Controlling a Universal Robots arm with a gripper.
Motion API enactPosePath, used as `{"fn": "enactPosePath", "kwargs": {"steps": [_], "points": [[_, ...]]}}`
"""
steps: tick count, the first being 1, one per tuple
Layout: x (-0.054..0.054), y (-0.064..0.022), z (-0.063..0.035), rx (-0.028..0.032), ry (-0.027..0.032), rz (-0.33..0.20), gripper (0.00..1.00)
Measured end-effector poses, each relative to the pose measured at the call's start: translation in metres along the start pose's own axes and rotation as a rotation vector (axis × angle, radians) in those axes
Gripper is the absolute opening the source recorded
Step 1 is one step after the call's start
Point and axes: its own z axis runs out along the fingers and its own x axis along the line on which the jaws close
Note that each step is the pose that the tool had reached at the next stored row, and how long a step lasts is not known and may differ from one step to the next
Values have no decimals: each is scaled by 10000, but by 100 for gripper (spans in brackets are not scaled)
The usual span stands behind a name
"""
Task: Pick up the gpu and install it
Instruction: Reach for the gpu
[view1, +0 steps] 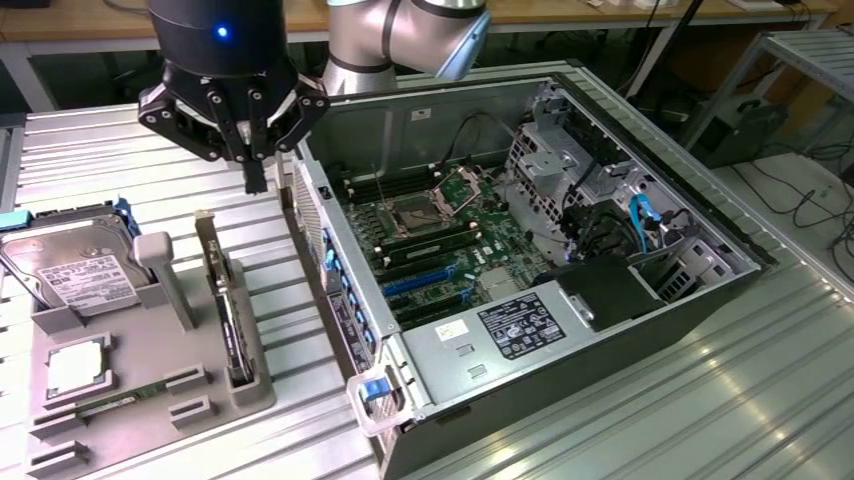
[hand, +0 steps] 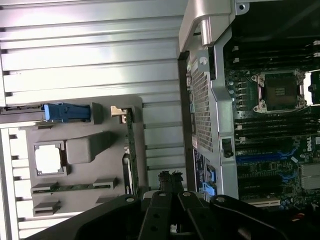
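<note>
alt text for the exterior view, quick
A robot arm's shut gripper hangs over a slatted metal table, between an open computer case on the exterior view's right and a grey holder on its left. The gpu stands on edge in the holder, beside a hard drive.

Bright overhead light, strong glare on ribbed silver metal worktop (hand: 90, 30); open black computer case (view1: 400, 125) interior dim and shadowed.
</note>
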Motion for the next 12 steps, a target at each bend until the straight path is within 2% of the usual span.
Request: {"fn": "enactPosePath", "kwargs": {"steps": [12], "points": [[92,-37,-4,0,0,0,11]]}}
